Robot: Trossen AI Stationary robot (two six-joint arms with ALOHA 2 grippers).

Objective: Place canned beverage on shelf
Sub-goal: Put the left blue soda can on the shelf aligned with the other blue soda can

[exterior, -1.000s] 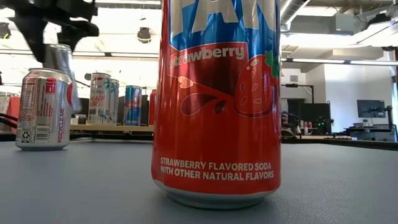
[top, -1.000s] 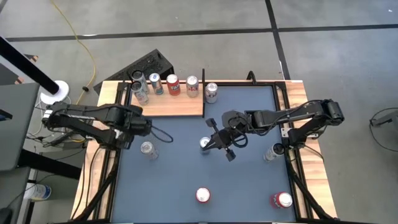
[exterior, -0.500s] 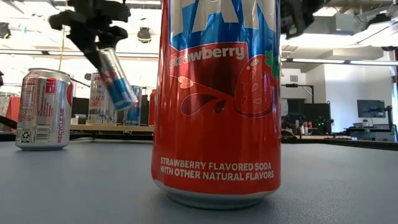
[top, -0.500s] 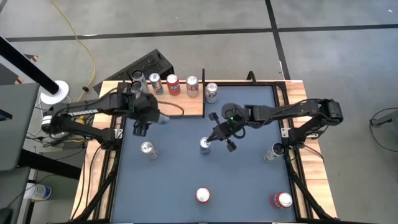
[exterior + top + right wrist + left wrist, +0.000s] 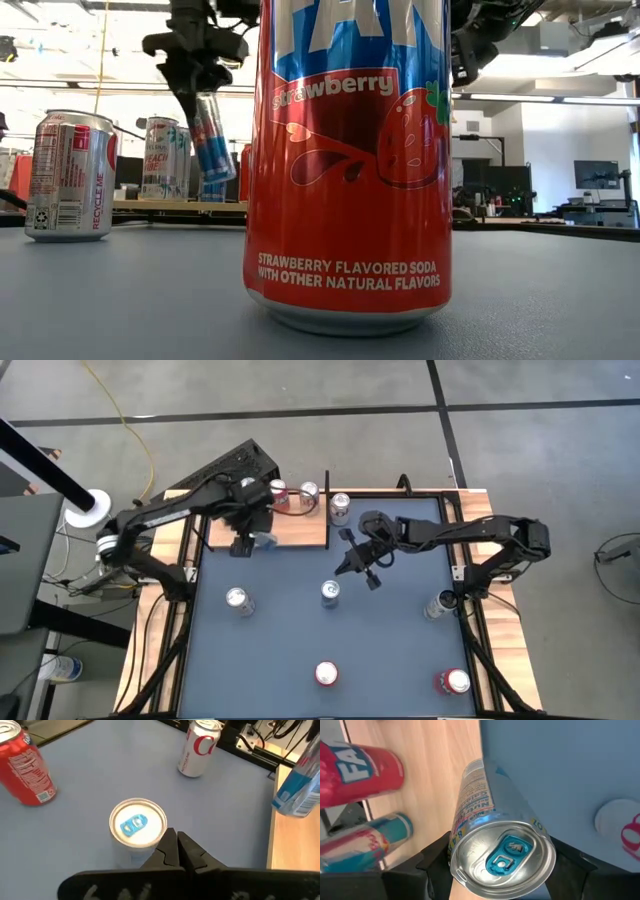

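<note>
My left gripper (image 5: 250, 538) is shut on a slim silver-and-blue can (image 5: 212, 135) with a blue tab and holds it above the near edge of the wooden shelf (image 5: 300, 530). Several cans stand on the shelf's far side, among them a red one (image 5: 278, 491) and a silver one (image 5: 308, 493). My right gripper (image 5: 352, 560) hangs shut over the middle of the blue table, just beyond a blue-tabbed can (image 5: 137, 825) that stands on its base, and touches nothing. My left gripper pinches the slim can by its upper end, just under the top rim (image 5: 456, 851), between its two fingers (image 5: 432, 862). The fingers come from above, pointing steeply down. The can hangs below them, tilted and lifted clear of shelf and table.
A big red strawberry soda can (image 5: 350, 160) stands close to the low camera. Other cans stand on the table: near the left (image 5: 237, 598), at the front (image 5: 326, 673), the front right (image 5: 455, 681) and the right edge (image 5: 437, 605). One more (image 5: 340, 508) stands beside the shelf.
My left gripper has carried the slim can from the table's left side toward the far edge and the right, to above the shelf's near edge; the can hangs less tilted than half a second ago. My right gripper, still shut, has drawn back from the middle can toward the far edge.
</note>
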